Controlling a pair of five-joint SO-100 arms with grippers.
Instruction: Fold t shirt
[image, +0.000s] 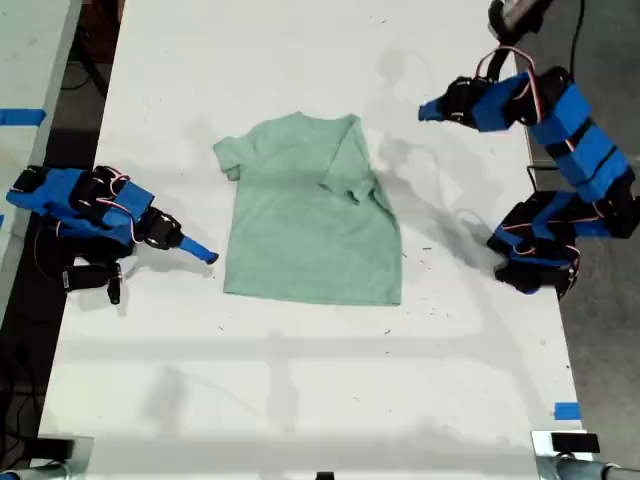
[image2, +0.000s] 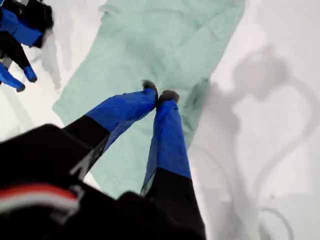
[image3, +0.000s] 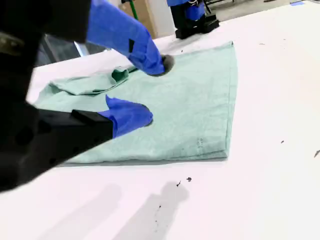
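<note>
The white worktop (image: 330, 370) carries everything. My first gripper (image2: 160, 93), jaws pressed together and holding nothing, hangs above the t shirt (image: 310, 215) near the worktop's edge at the exterior view's right. My second gripper (image3: 150, 92), jaws spread, sits low beside the shirt's opposite edge. The shirt lies mid-worktop, one sleeve side folded inward.

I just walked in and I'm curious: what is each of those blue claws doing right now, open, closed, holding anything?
My first gripper: shut, empty, raised above the t shirt.
My second gripper: open, empty, low beside the shirt.
</note>
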